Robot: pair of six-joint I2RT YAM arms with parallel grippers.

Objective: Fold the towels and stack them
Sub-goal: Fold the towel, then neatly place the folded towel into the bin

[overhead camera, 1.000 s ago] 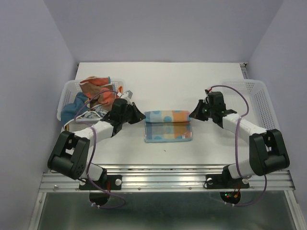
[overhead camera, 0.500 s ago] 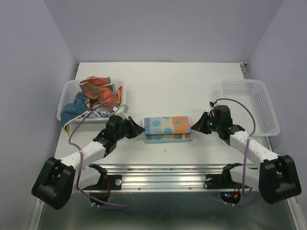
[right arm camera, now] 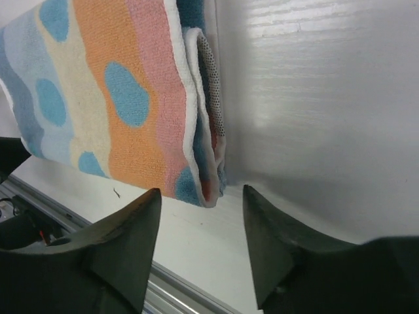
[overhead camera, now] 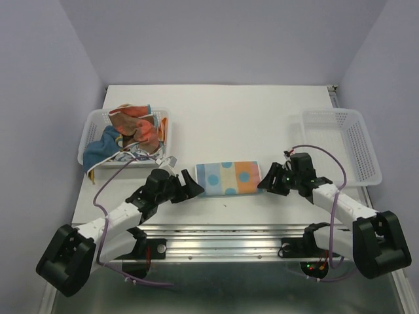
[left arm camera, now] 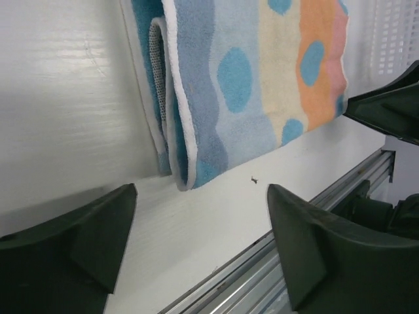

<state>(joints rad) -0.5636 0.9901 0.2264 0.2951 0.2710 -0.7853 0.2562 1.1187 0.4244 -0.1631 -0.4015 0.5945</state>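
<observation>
A folded towel point(overhead camera: 228, 178) striped pale blue, cream, orange and pink with blue dots lies flat near the table's front edge. Its left folded end point(left arm camera: 196, 98) fills the top of the left wrist view and its right end point(right arm camera: 137, 98) the top of the right wrist view. My left gripper point(overhead camera: 190, 186) stands open just off the towel's left end, holding nothing. On the other side my right gripper point(overhead camera: 267, 182) is open too, its fingers point(right arm camera: 124, 242) clear of the cloth. More towels point(overhead camera: 134, 127), crumpled, fill the left basket.
A white perforated basket point(overhead camera: 91, 127) at the left holds the crumpled cloths. Another white basket point(overhead camera: 340, 140) stands at the right. The metal rail point(overhead camera: 226, 239) runs along the table's near edge, close below both grippers.
Both grippers drew the towel's far half toward the near edge, folding it narrower, then opened and let go. Both arms now sit lower, nearer the front.
</observation>
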